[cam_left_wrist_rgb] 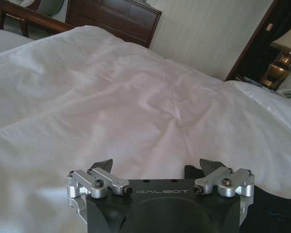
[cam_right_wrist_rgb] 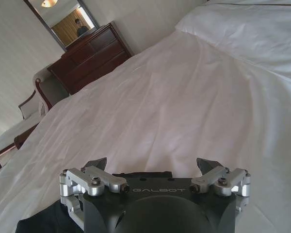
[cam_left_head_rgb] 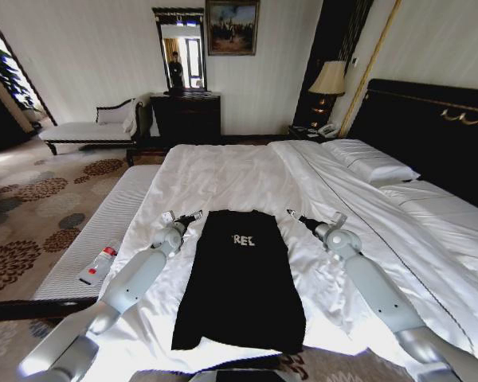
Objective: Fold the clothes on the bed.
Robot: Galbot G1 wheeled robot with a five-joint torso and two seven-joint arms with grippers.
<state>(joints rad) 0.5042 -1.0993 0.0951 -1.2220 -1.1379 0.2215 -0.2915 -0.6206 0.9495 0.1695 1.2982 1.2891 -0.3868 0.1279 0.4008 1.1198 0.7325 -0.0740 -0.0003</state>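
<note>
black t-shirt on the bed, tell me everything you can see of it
The black T-shirt is soft dark fabric with white chest lettering, partly hidden by a crease. It lies flat and face up on the bed, collar toward the far edge, hem toward the robot, already narrowed into a long strip with no sleeves sticking out. The white sheet carries it. The left gripper and right gripper, both open, sit at its two top corners.

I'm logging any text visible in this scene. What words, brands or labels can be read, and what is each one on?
"REE": white lettering on the black T-shirt, partly folded under, on the bed.
"GALBOT": on the left gripper body.
"GALBOT": on the right gripper body.
Label on the bottle on the bench: too small to read.
</note>
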